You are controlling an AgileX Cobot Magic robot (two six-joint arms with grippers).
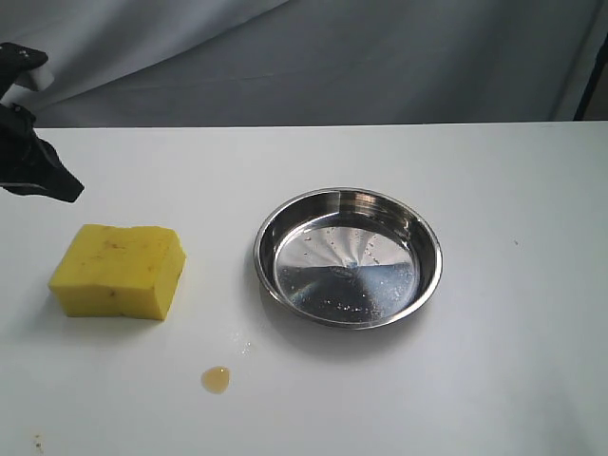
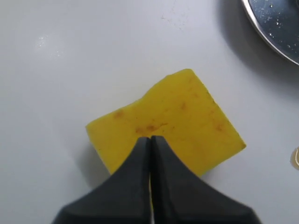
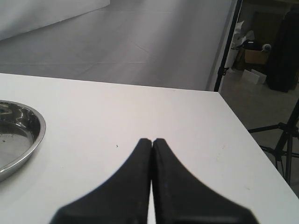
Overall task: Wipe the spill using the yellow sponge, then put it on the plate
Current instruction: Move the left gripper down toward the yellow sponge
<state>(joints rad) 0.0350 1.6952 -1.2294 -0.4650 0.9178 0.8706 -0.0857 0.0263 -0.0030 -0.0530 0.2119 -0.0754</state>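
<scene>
The yellow sponge point(image 1: 117, 271) lies at middle left of the exterior view, left of the plate point(image 1: 261, 261), with the spill point(image 1: 216, 378) to its lower right. It looks light, soft and squashy, best pinched across its narrow sides. The left gripper point(image 2: 150, 140) hovers nearby, fingers pressed together and empty; the right gripper point(image 3: 152, 141) is likewise.

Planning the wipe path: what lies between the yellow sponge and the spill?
Nothing. In the exterior view, only bare white table separates the yellow sponge from the amber spill.
</scene>
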